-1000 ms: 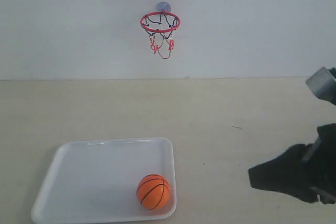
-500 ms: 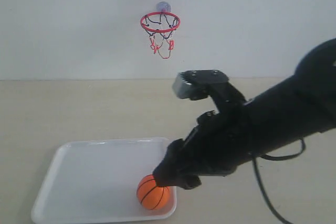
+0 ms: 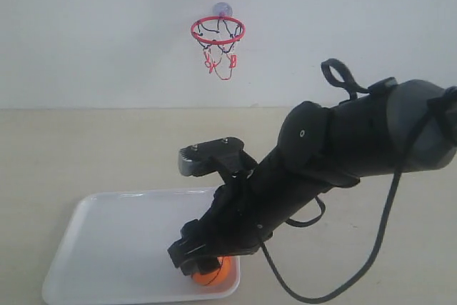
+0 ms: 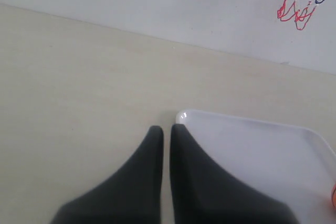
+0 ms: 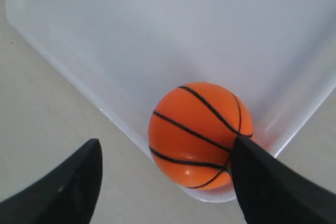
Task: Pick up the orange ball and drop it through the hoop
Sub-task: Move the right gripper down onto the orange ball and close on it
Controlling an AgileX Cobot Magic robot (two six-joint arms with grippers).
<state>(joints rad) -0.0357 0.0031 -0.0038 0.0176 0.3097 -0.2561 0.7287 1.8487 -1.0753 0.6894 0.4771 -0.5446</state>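
Ball is framed by part-open right jaws; tray rim beside it could be pinched too.

**Student:** How is the scene lit?

**Instructor:** Brightly and diffusely; shadows are faint. In the exterior view the tray, at 7 o'clock, shows a pale sheen along its far rim. The hoop, at 12 o'clock, casts almost no shadow.

**Student:** And sharpness?

**Instructor:** The exterior view is soft and grainy. In the wrist views the left gripper and right gripper are dark and blurred, while the orange ball is crisp, with no white highlight.
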